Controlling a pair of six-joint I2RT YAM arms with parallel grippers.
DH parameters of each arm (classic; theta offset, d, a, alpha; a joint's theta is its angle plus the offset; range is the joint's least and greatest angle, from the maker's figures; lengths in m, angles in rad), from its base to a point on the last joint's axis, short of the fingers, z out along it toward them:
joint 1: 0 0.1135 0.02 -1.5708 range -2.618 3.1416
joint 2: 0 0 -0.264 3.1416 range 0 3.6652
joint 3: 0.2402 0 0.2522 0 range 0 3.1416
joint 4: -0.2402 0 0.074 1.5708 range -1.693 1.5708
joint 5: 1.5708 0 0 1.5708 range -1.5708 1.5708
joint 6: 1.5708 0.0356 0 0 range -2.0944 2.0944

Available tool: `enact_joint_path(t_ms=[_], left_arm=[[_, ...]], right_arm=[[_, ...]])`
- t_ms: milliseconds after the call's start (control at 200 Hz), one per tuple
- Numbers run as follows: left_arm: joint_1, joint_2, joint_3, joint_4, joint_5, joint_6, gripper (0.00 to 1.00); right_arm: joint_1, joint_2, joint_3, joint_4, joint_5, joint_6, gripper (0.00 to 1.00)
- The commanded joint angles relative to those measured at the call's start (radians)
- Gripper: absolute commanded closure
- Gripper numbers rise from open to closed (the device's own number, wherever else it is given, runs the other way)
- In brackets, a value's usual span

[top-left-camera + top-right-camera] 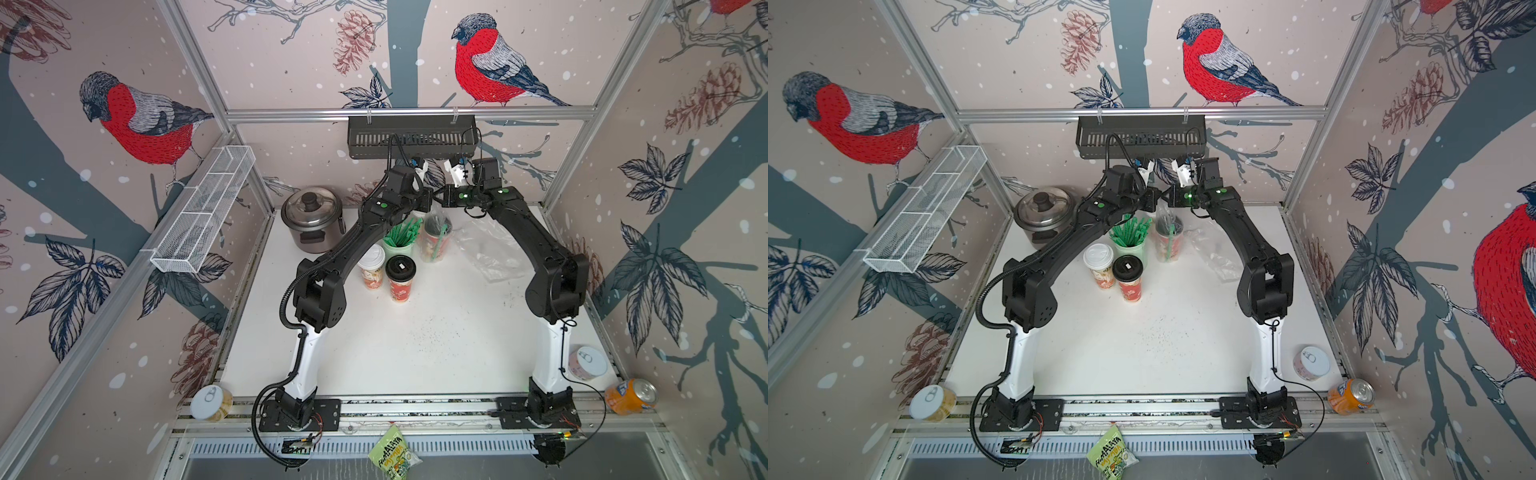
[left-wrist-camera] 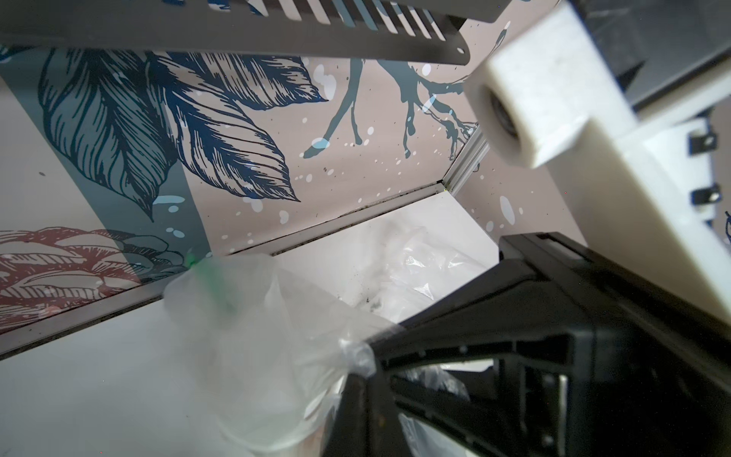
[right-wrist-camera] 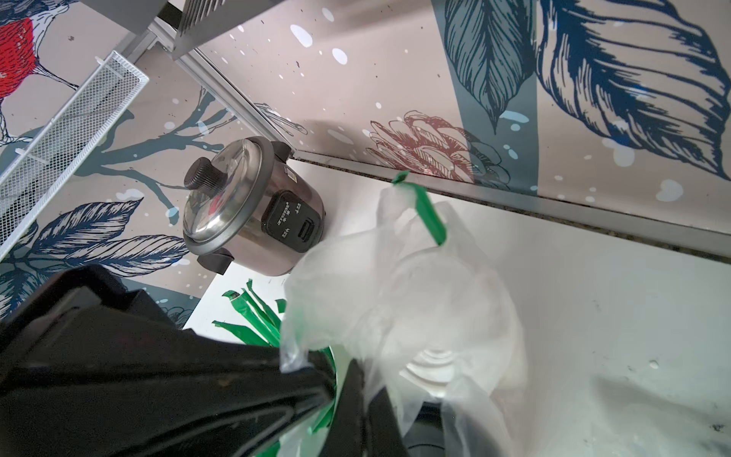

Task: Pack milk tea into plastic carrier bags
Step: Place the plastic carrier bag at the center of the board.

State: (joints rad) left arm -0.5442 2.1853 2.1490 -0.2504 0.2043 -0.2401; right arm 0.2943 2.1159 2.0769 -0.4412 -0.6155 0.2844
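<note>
At the back of the white table (image 1: 415,353) a clear plastic carrier bag (image 1: 437,232) (image 3: 415,300) stands round milk tea cups; a white lid (image 3: 431,368) shows through it, beside a black lid (image 1: 438,226) and a green straw (image 3: 427,213). My left gripper (image 2: 358,380) (image 1: 426,203) and right gripper (image 3: 354,368) (image 1: 446,199) meet just above it, each shut on a bunched piece of the bag's top. A second bag (image 1: 490,253) lies flat to the right. A white-lidded cup (image 1: 371,266) and a black-lidded cup (image 1: 400,278) stand loose in front.
A pale green cup of green straws (image 1: 401,241) stands left of the bagged cups. A rice cooker (image 1: 311,224) sits at the back left, under a white mesh shelf (image 1: 203,208). A black basket (image 1: 411,137) hangs above the grippers. Tins (image 1: 210,402) (image 1: 586,363) and an orange can (image 1: 629,395) lie near the front.
</note>
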Motion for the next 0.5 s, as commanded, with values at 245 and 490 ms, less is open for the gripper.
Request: enact_joint_path(t_ms=[245,490], left_arm=[[0.008,0.015,0.015,-0.003,-0.001,0.003,1.0],[0.015,0.027,0.037,-0.012,-0.015,0.01,1.0]], right_arm=[[-0.006,0.007,-0.003,-0.008,0.018,0.005,0.93],[-0.003,-0.014,-0.021,-0.012,0.029,0.002,0.97]])
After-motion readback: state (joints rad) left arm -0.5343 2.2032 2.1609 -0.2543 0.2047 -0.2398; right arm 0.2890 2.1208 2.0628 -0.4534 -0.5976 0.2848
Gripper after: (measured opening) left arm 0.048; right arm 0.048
